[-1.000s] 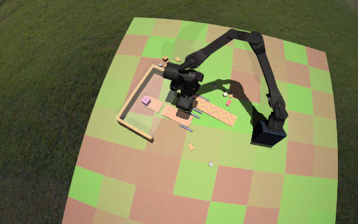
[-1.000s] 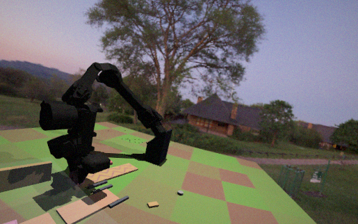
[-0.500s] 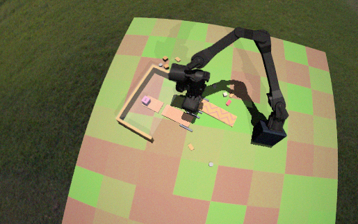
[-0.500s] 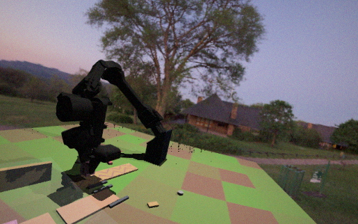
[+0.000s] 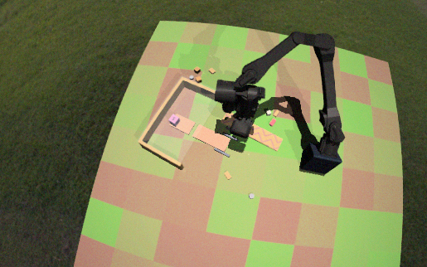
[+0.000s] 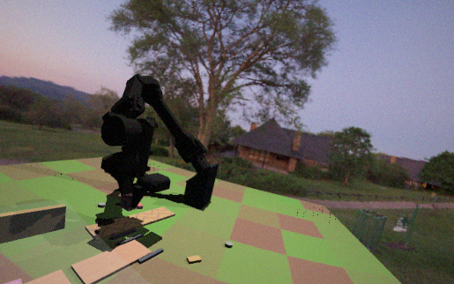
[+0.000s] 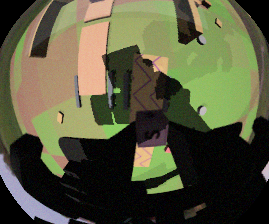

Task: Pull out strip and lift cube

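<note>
My gripper (image 6: 127, 202) (image 7: 149, 123) is shut on a dark purple cube (image 7: 151, 134) with a dark character on its face. It holds the cube above the zigzag-patterned strip (image 5: 267, 138) (image 6: 161, 214) (image 7: 144, 156), which looks like one piece, though arm and shadow cover its middle. A plain pink strip lies in two pieces with a gap: a near piece (image 5: 211, 137) (image 6: 102, 265) (image 7: 93, 60) and a far piece (image 5: 184, 125) (image 7: 99, 10). Another purple cube (image 5: 173, 119) sits on the far piece's outer end. The arm hides the fingers in the top view.
A wooden-rimmed wall (image 5: 161, 111) (image 6: 23, 225) runs around the plain strip's far end. Dark bars (image 5: 221, 152) (image 6: 151, 256) (image 7: 78, 91) flank its near end. A tan block (image 5: 227, 175) (image 6: 194, 259) (image 7: 60, 117), a white disc (image 5: 251, 196) (image 6: 228, 244) and a red block (image 5: 272, 122) lie around.
</note>
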Motion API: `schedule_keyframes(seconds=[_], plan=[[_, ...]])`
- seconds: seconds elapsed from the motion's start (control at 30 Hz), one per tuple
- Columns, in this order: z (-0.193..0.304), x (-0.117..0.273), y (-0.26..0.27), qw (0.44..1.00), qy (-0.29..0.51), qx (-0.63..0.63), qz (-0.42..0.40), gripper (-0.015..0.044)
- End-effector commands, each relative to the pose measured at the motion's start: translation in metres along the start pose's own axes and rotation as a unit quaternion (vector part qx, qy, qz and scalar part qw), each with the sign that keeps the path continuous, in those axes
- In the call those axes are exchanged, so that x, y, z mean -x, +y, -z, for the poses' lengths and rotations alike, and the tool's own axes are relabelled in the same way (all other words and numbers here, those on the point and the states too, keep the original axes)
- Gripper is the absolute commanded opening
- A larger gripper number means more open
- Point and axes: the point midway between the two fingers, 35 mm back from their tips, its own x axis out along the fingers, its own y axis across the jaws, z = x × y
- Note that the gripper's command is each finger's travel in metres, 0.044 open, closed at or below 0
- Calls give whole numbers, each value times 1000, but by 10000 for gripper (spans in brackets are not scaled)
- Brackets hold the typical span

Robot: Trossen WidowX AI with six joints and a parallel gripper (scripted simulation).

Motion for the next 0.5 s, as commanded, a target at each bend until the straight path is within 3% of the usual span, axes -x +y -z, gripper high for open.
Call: schedule_keyframes(seconds=[0.0,0.47], plan=[[14,1,2,1000,-3,-2,0,0],[16,37,3,1000,-3,-2,-1,0]])
